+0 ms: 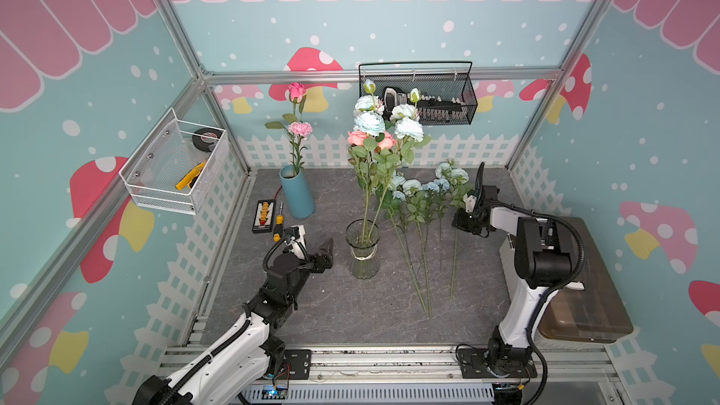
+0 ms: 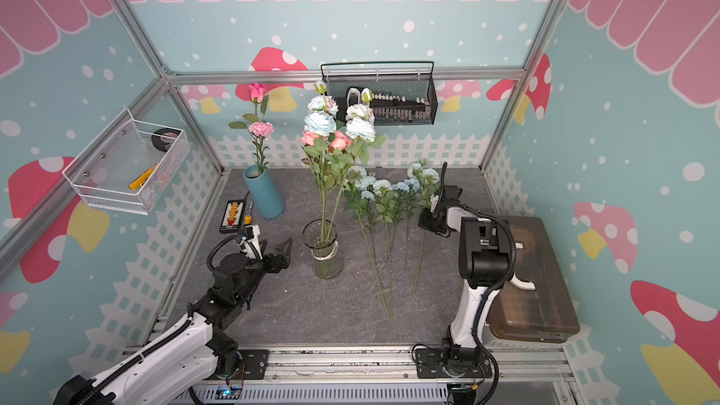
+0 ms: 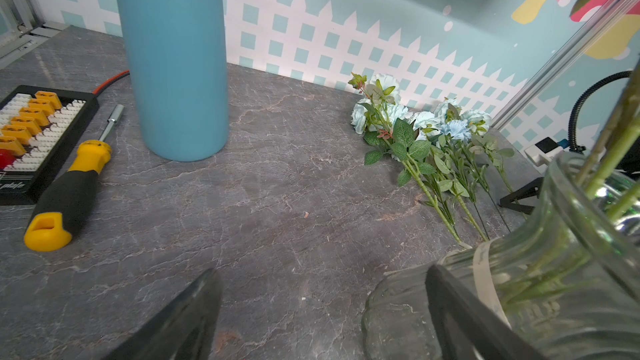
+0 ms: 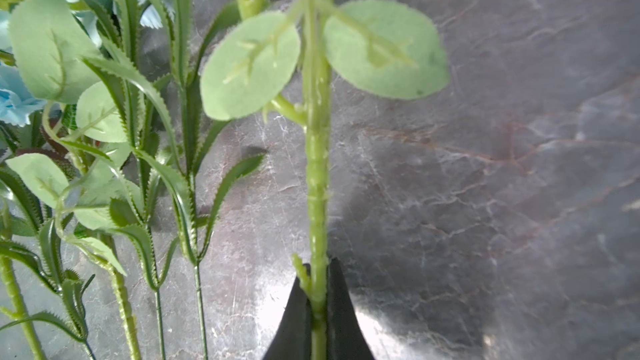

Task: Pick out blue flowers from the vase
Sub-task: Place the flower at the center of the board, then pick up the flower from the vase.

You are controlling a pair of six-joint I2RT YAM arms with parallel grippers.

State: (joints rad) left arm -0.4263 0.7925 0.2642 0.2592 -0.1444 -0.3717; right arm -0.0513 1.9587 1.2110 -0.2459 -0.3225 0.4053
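Stems of several blue flowers (image 1: 369, 122) stand in the glass vase (image 1: 363, 255) at the middle of the tabletop (image 1: 331, 313), bunched with two salmon roses (image 1: 357, 137). More of the blue ones lie flat to the right of the vase, stems side by side and heads toward the back wall. The right claw (image 4: 318, 268) is pinched together on the green stem (image 4: 317, 167) of the one farthest from the vase, low over the tabletop. The left claw (image 1: 326, 253) hangs near the vase on its left, fingers spread wide apart with nothing between them.
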